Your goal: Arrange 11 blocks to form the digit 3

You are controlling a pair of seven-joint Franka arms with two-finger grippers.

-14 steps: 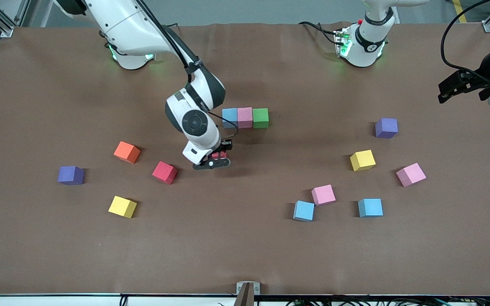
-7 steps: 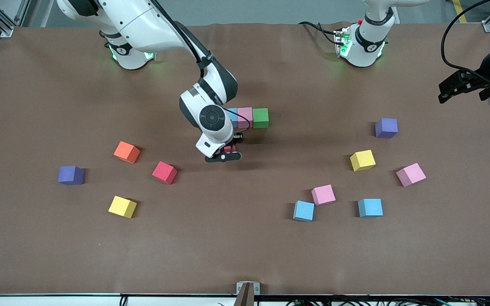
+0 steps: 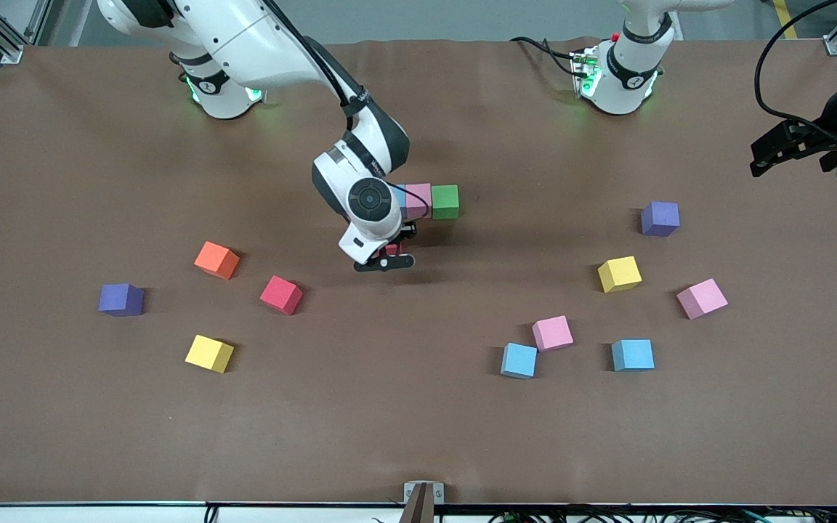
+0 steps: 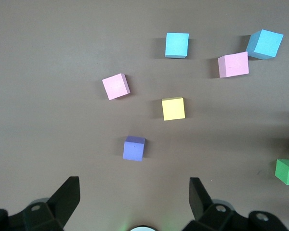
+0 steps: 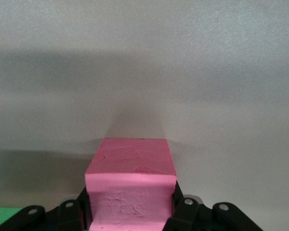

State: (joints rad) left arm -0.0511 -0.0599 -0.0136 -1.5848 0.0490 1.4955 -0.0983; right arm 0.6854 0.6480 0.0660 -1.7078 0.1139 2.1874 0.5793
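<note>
A: Since a second ago the right gripper [image 3: 388,260] has carried its red block [image 3: 391,251] from over bare table toward the row of three, and now hangs just in front of that row on the camera's side. Nothing else has shifted.

B: What's the grip?

A: Its jaws pinch the block on two opposite sides. The front view shows only a sliver of red between the fingers; the right wrist view shows it properly [image 5: 131,185], top face square to the fingers, with brown table [image 5: 144,72] ahead and a corner of the green block [image 5: 1,215] at the edge.

B: And the row?

A: Light blue block [image 3: 398,201], half hidden by the wrist, touching the pink block [image 3: 418,200], touching the green block [image 3: 445,201]. Its long axis runs from one arm's end of the table to the other.

B: The left arm?

A: It waits at its end of the table, left gripper [image 3: 782,149] spread wide and empty. Its wrist view shows what lies under it: purple cube [image 4: 134,147], yellow block [image 4: 173,108], two pink blocks [image 4: 116,86] [image 4: 233,64], two light blue ones [image 4: 177,44] [image 4: 264,44].

B: The rest?

A: Toward the right arm's end: orange block [image 3: 216,259], another red block [image 3: 281,294], yellow block [image 3: 209,353], purple cube [image 3: 121,299], all apart and skewed at different angles.
</note>
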